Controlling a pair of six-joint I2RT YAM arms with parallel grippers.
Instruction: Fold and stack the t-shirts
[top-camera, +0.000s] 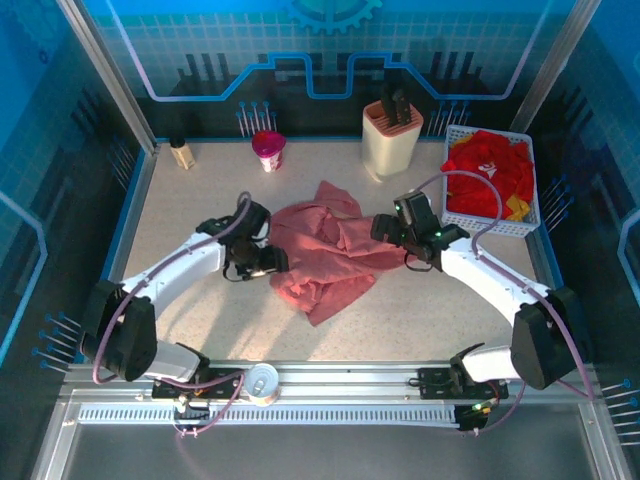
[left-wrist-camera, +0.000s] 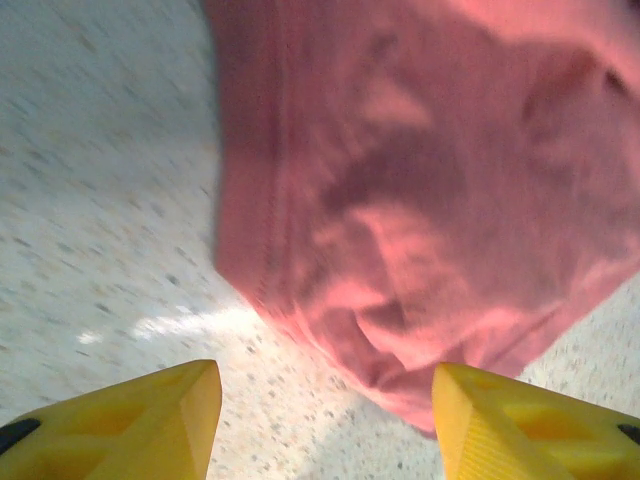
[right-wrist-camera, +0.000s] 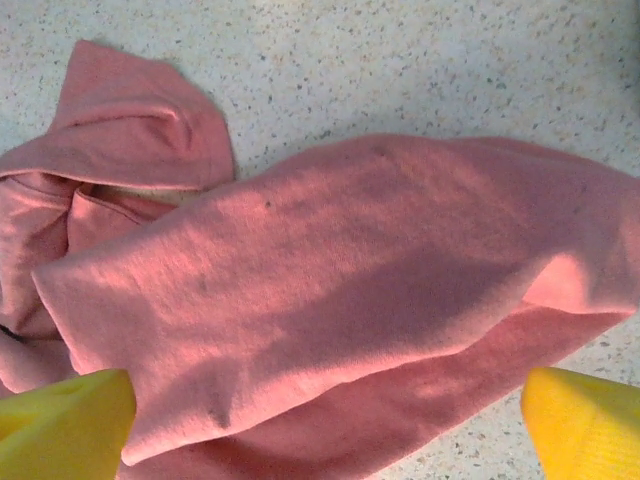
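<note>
pink tee (top-camera: 325, 250) is crumpled mid-table (top-camera: 190, 210), red tees (top-camera: 488, 170) piled in the basket (top-camera: 534, 214) at the far right corner. left gripper (left-wrist-camera: 320, 400) is by the pink tee's left edge, fingers spread. right gripper (right-wrist-camera: 325, 420) is over its right side, spread wide too.

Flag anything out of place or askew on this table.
The pink tee lies crumpled mid-table, bunched and wrinkled rather than flat. Red tees are heaped unfolded in the basket, bulging above its rim. What looks like a can sits on the near rail, apart from everything else.
</note>
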